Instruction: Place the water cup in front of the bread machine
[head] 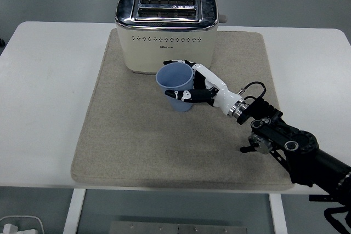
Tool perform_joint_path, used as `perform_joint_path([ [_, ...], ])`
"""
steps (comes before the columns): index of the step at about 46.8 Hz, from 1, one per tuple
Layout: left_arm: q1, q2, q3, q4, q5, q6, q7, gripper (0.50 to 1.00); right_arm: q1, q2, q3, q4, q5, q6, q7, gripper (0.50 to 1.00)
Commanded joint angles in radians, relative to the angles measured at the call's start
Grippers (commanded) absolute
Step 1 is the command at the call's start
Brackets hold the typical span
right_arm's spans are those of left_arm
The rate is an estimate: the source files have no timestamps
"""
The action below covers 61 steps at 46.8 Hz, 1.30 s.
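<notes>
White table [49,80], far-centre toaster [166,28] — my right hand [198,87] wraps fingers around the blue cup [176,87] before it — release remains.

Right of frame centre, your right hand [196,87] covers the near side of the light blue plastic cup [176,86], so you cannot judge whether its base touches the beige fabric mat [131,135]. The black right arm [299,152] runs off the lower right corner.
</notes>
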Motion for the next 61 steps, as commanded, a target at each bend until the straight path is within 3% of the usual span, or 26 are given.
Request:
perform_joint_path([
  [1,0.0,0.0,0.0,0.001,0.0,0.0,0.0,1.0,0.001,0.0,-0.001,0.001,0.0,0.001,0.0,0.86],
  [10,0.0,0.0,0.0,0.001,0.0,0.0,0.0,1.0,0.004,0.0,-0.001,0.001,0.0,0.007,0.0,0.893],
  [61,0.0,0.0,0.0,0.0,0.0,0.0,0.0,1.0,0.016,0.0,-0.011,0.001,-0.006,0.05,0.0,0.928],
])
